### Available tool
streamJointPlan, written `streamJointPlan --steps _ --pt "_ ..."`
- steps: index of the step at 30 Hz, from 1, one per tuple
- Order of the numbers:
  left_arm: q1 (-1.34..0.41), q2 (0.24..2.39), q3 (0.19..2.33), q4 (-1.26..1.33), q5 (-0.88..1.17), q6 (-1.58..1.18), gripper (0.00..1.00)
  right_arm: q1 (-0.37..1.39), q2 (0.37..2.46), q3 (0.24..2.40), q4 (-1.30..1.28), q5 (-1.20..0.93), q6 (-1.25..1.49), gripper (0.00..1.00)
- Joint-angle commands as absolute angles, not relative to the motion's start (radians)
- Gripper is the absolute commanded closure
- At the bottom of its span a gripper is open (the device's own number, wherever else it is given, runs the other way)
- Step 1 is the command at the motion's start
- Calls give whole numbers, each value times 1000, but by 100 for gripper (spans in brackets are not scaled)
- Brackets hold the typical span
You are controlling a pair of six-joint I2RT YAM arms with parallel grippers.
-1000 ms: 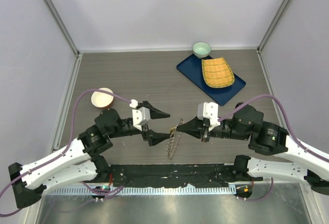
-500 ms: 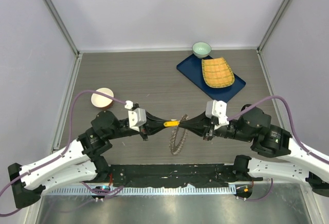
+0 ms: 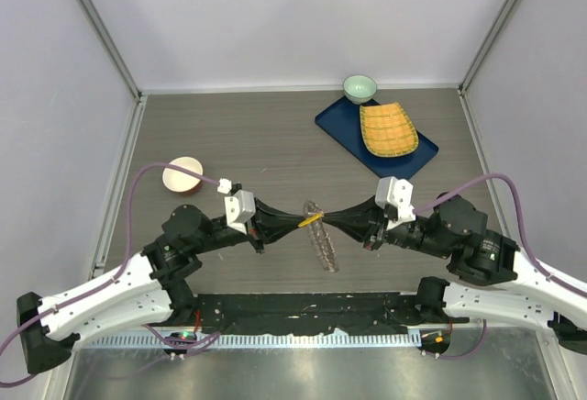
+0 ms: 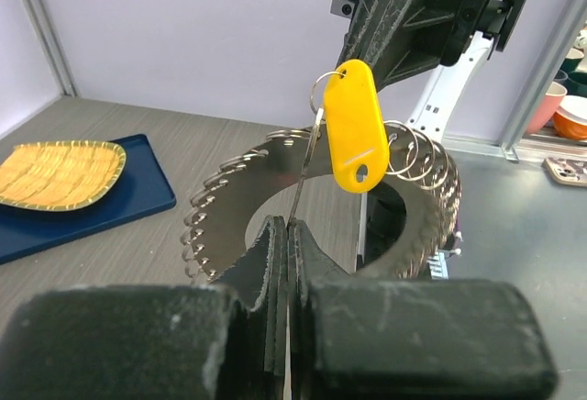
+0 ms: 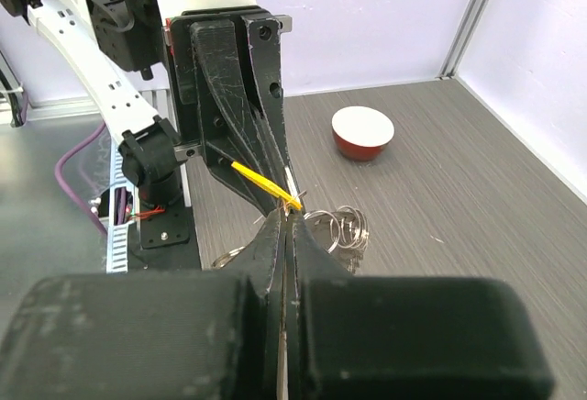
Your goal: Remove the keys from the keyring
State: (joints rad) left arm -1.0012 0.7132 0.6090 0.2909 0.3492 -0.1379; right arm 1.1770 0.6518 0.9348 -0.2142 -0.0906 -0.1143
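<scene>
The keyring (image 3: 324,246) hangs in the air between my two grippers, fringed with grey keys (image 4: 229,200) like a wreath. My right gripper (image 3: 330,217) is shut on its top, seen close up in the right wrist view (image 5: 289,220). My left gripper (image 3: 295,222) faces it from the left, shut on one thin key (image 4: 301,184) that shows edge-on between its jaws (image 4: 286,227). That key runs up to a small split ring carrying a yellow tag (image 4: 352,127). The tag (image 3: 312,219) spans the short gap between the two fingertips.
A blue tray (image 3: 353,129) with a woven yellow plate (image 3: 388,129) lies at the back right, and a green bowl (image 3: 359,88) stands behind it. A white and red bowl (image 3: 182,175) sits at the left. Both arms' bases are at the near edge.
My left gripper was open beside the ring; it moved in and shut on the key by the yellow tag. Both grippers shifted slightly away from the bases, and the ring swung.
</scene>
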Motion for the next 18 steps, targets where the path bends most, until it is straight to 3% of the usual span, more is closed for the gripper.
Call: streamJointPlan --steps 1,6,18 --pt "-996 715 569 371 301 -212 100 1183 588 910 -6 -81 -49 99" --pt "-996 747 528 451 327 -325 100 1183 575 832 143 -107 -6 99" --pt "-996 762 476 511 310 -578 100 1183 612 853 120 -192 -11 99"
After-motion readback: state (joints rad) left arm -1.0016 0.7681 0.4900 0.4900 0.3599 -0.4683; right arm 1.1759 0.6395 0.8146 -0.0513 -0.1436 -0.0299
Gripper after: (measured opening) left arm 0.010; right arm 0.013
